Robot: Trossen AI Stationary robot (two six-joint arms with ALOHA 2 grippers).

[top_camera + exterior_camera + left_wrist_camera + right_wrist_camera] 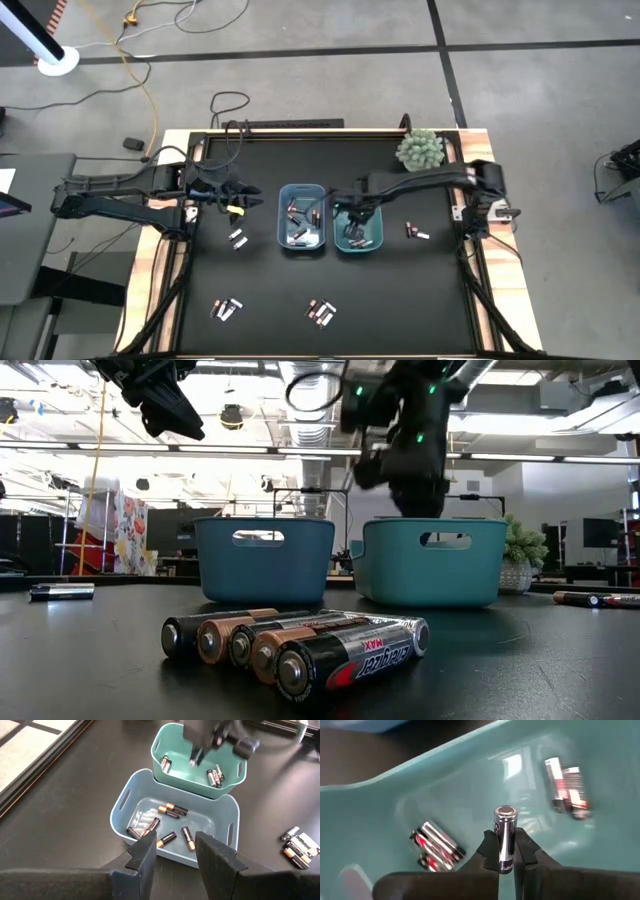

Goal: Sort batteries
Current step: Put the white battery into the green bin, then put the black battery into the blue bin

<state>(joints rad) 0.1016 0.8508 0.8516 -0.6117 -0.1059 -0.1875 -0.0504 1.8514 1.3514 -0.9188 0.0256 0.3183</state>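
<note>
My right gripper [505,851] hangs over the inside of the teal bin [372,243], shut on a silvery battery [505,832]. More batteries lie in that bin [436,849] and in the blue bin [172,810] beside it. Small groups of batteries lie on the black table at the left [237,238], near left [228,308], near middle [300,645] and right [417,232]. My left gripper [175,851] hovers left of the blue bin [284,215], open, with nothing between its fingers. My right gripper pinches the silvery battery's body [504,855] between its two fingers. The fingers point down and lie across the battery. It lies crosswise, its free end [505,812] sticking out sideways toward the wrist camera's side.
The two bins stand side by side at the table's middle, nearly touching. A small potted plant [420,150] stands at the far right. A raised wooden frame [160,250] runs round the table, and cables [228,105] trail over its far edge.
</note>
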